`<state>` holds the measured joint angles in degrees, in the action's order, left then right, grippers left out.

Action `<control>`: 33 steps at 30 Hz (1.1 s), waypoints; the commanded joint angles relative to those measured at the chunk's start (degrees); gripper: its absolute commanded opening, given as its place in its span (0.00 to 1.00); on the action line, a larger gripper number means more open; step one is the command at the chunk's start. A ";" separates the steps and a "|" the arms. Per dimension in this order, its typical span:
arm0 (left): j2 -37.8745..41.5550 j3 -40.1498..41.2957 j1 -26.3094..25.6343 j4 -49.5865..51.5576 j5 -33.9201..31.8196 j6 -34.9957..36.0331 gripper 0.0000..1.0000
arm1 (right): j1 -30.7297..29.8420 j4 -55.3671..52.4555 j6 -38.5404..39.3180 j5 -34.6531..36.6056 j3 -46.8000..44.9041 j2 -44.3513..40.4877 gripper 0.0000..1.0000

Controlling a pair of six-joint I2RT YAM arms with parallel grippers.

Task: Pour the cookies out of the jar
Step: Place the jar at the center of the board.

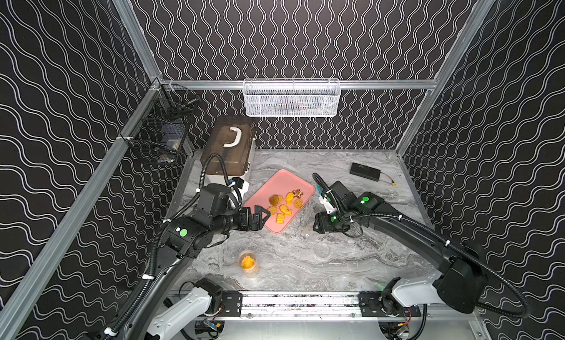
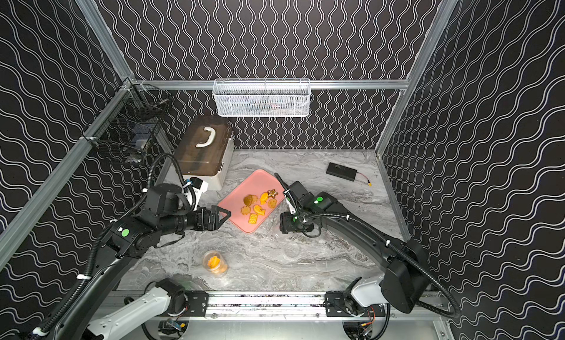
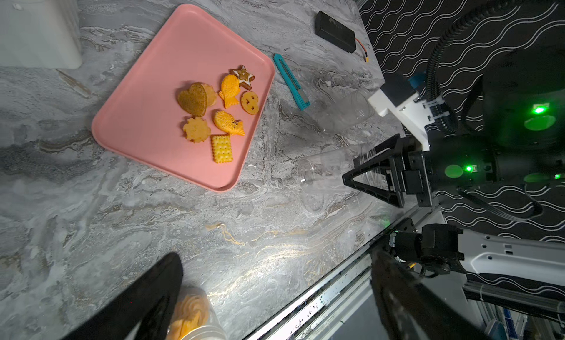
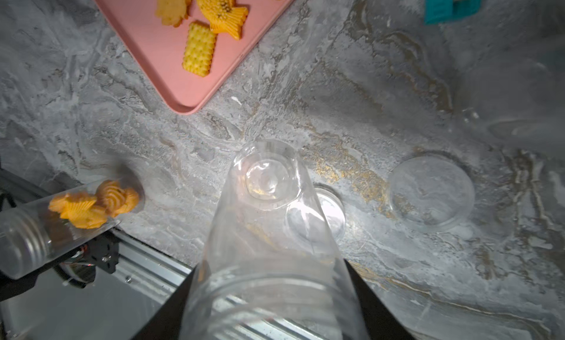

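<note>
Several orange and brown cookies [image 1: 286,205] [image 2: 260,205] [image 3: 220,109] [image 4: 198,48] lie on a pink tray [image 1: 269,188] [image 2: 244,185] [image 3: 171,63] [image 4: 146,48]. My right gripper [image 1: 318,227] [image 3: 367,176] [image 4: 272,292] is shut on the threaded neck of a clear empty jar [image 3: 324,176] [image 4: 269,201], just off the tray's near right corner. The jar's base points away from the gripper. A second clear jar [image 1: 248,262] [image 2: 215,262] [image 3: 189,317] [image 4: 76,210] holding orange cookies stands at the front left. My left gripper [image 1: 263,219] [image 2: 223,217] [image 3: 275,295] is open and empty by the tray's near left edge.
Two clear lids [image 4: 431,195] [image 4: 315,213] lie on the marble table under the held jar. A teal utility knife [image 3: 292,81] lies right of the tray. A black battery pack [image 1: 365,171] sits back right. A brown-lidded box [image 1: 227,149] stands back left. Baskets [image 1: 292,98] [image 1: 162,130] hang on the walls.
</note>
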<state>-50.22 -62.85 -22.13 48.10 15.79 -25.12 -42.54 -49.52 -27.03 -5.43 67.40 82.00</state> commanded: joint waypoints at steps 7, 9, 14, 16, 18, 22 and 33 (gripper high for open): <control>0.38 0.08 0.16 1.30 -0.94 2.53 0.99 | -1.42 -4.08 2.48 8.76 3.86 6.77 0.65; 0.47 0.14 0.16 1.31 -1.09 2.77 0.99 | -1.67 -5.19 2.75 10.24 4.75 8.21 0.65; 0.38 0.19 0.16 1.57 -1.29 3.40 0.99 | -1.95 -5.59 3.29 10.84 5.53 10.59 0.65; 0.38 0.35 0.16 1.50 -1.46 3.55 0.99 | -2.17 -6.12 3.36 11.99 6.13 11.65 0.65; 0.47 0.41 0.16 1.37 -1.55 3.59 0.99 | -2.29 -6.68 3.47 13.01 6.64 12.54 0.66; 0.23 0.62 0.24 1.22 -1.58 3.99 0.99 | -2.28 -7.52 3.91 14.85 7.52 13.94 0.67; -0.23 1.06 0.33 1.00 -1.47 4.30 0.99 | -2.29 -7.30 4.17 15.38 7.66 15.87 0.72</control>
<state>-50.39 -61.80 -22.00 49.34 14.59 -22.39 -44.80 -55.92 -22.92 9.76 75.00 97.65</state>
